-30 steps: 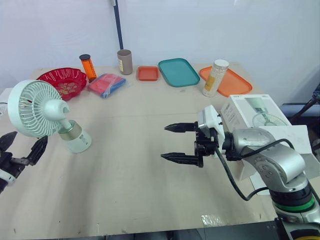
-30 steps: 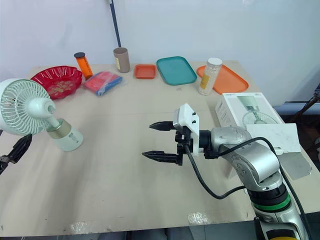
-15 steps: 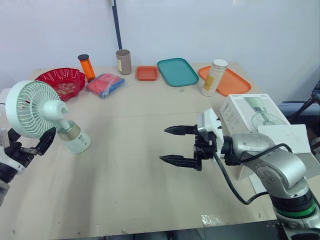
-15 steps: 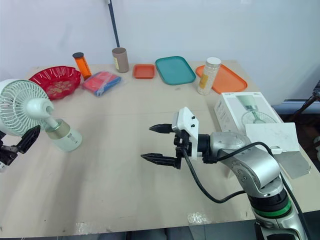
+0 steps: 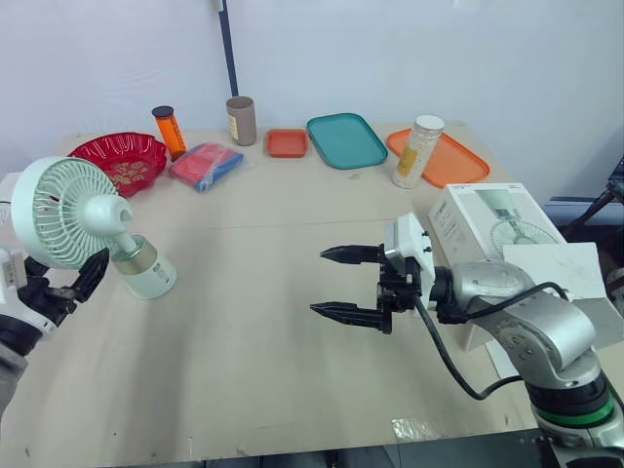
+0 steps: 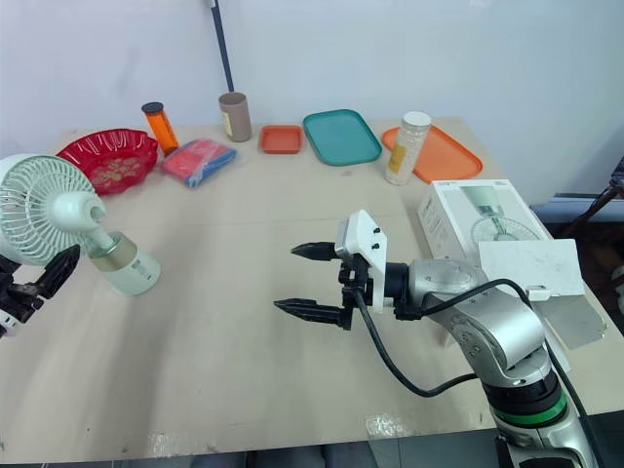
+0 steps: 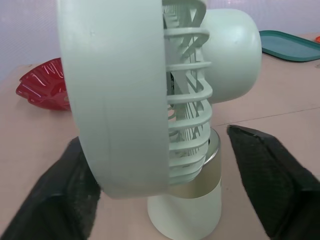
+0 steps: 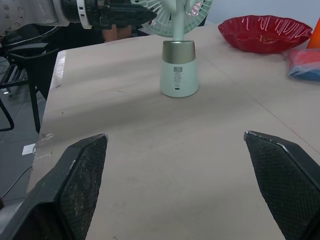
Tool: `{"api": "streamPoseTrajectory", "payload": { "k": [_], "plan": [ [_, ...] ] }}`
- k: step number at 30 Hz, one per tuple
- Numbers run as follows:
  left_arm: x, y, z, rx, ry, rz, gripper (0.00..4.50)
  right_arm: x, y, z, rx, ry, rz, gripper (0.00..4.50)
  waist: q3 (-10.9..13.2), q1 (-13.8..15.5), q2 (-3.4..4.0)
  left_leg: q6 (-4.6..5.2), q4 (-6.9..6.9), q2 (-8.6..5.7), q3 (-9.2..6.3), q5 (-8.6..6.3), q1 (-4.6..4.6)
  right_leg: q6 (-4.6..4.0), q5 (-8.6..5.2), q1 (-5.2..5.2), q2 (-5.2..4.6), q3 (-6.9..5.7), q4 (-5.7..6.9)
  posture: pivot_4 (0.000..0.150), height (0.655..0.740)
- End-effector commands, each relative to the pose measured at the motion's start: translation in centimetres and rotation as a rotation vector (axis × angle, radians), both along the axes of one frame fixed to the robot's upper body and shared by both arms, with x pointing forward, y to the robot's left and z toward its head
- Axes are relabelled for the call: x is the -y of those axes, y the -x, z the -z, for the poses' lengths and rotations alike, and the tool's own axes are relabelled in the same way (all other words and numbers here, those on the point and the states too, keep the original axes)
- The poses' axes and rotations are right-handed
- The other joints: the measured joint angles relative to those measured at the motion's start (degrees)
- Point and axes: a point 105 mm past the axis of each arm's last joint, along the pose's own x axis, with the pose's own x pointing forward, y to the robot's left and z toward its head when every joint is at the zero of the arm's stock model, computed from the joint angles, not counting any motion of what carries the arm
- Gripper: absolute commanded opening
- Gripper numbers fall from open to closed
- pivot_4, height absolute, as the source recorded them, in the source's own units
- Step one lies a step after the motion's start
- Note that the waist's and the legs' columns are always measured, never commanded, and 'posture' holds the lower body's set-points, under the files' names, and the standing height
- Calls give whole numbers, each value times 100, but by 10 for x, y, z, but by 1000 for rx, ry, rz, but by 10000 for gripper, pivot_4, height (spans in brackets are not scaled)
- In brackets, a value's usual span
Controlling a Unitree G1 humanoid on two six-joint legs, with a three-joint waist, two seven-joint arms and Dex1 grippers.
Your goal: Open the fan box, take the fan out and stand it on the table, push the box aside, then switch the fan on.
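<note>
My left gripper (image 5: 62,291) is spread wide at the left edge of the table (image 5: 244,370), just in front of the fan (image 5: 70,213). One finger sits either side of its tilted head, and I can't make out any contact. The danger, I judge, is a finger catching the grille as I reach for the switch and tipping the fan off its small base. My right gripper (image 5: 347,284) hangs wide and empty over mid-table, well apart from the fan. The box (image 5: 492,216) lies at the right edge.

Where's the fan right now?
In the head views, the fan stands upright on the left side of the table, in front of the red bowl, with the open left pincer close beside its head.
</note>
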Motion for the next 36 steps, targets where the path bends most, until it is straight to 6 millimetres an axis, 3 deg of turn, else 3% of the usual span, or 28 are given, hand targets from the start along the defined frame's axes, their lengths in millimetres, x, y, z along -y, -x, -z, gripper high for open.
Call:
{"api": "streamPoseTrajectory", "payload": {
  "k": [1, 6, 9, 11, 22, 36],
  "plan": [
    [3, 2, -11, 44, -20, -3, 34335, -2, 4, -8, 43, -18, -15, 45000, 0, 0, 0, 0, 0, 0, 0, 0, 0, 0, 0, 0, 0, 0, 0, 1500, 7400],
    [3, 1, -12, 56, -15, -3, 34335, -1, 4, -7, 39, -14, -13, 45000, 0, 0, 0, 0, 0, 0, 0, 0, 0, 0, 0, 0, 0, 0, 0, 1500, 7400],
    [4, 0, -12, 59, -12, -4, 22620, -1, 4, -7, 38, -12, -12, 45000, 0, 0, 0, 0, 0, 0, 0, 0, 0, 0, 0, 0, 0, 0, 0, 1500, 7400],
    [4, 0, -12, 60, -11, -6, 18140, -1, 4, -6, 38, -9, -11, 45000, 0, 0, 0, 0, 0, 0, 0, 0, 0, 0, 0, 0, 0, 0, 0, 1500, 7400],
    [6, 1, -10, 60, -5, -16, 18070, -2, 6, -4, 35, -1, -20, 45000, 0, 1, 0, -1, 0, -1, -1, 1, 0, 0, 0, 1, -1, 0, 0, 1500, 7400],
    [22, 4, -29, 127, 30, -2, 18070, -3, 5, -6, 36, 0, -36, 45000, 9, 1, -15, -2, 0, 0, -2, 0, -5, 0, 0, -4, -1, -1, -1, 1500, 7400]
  ]
}}
